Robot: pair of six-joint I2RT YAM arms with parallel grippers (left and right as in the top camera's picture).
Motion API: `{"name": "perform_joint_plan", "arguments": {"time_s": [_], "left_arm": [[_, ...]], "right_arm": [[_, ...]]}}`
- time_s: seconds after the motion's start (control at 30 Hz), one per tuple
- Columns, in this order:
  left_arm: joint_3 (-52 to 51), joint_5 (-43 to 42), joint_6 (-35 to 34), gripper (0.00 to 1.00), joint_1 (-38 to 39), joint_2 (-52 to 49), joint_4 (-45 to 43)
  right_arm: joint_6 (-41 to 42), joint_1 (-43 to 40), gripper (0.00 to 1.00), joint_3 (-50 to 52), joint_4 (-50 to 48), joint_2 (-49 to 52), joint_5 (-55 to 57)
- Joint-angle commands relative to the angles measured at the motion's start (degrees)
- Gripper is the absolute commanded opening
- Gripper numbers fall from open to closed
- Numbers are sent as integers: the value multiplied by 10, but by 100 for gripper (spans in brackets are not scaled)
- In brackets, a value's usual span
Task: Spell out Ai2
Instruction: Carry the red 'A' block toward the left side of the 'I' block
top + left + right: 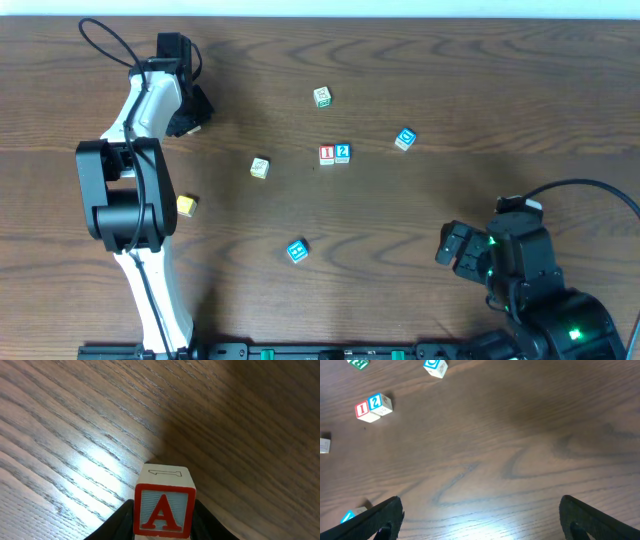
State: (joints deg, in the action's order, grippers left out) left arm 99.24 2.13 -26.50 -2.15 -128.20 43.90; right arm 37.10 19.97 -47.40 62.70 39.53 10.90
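My left gripper (164, 527) is closing on a wooden block with a red letter A (164, 509) that stands on the table. In the overhead view this gripper (193, 118) is at the far left, and the A block is mostly hidden there. A red-framed block marked like an I or 1 (327, 154) and a blue 2 block (343, 152) stand touching side by side at mid-table. They also show in the right wrist view, the red one (362, 410) and the 2 (380, 402). My right gripper (455, 250) (480, 515) is open and empty at the near right.
Loose blocks lie around: a green one (322, 96) at the back, a blue one (405, 138) to the right, a cream one (260, 167), a yellow one (187, 205) beside the left arm, and a blue one (297, 250) near the front.
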Motion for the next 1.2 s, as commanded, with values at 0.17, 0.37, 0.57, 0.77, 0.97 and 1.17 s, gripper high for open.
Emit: {"name": "perform_joint_plan", "arguments": {"time_s": [0.17,0.37,0.57,0.77,0.97,1.17], "left_arm": [[-5,9,13,27,-2,-14,6],[-3,9,23,22,-2,-13,13],[28,8,40,9,-1,-13,57],[109,9,60,6,10,-13,124],[184,9,63,6,56,-13,164],[188,6,51,5,130,-13,168]], "right_arm": [[10,4,99,0,-1,-2,2],[10,4,99,0,-1,-2,2],[10,3,99,0,-1,-1,2],[10,3,99,0,-1,-2,2],[10,4,99,0,-1,-2,2],[10,3,99,0,-1,-2,2]]}}
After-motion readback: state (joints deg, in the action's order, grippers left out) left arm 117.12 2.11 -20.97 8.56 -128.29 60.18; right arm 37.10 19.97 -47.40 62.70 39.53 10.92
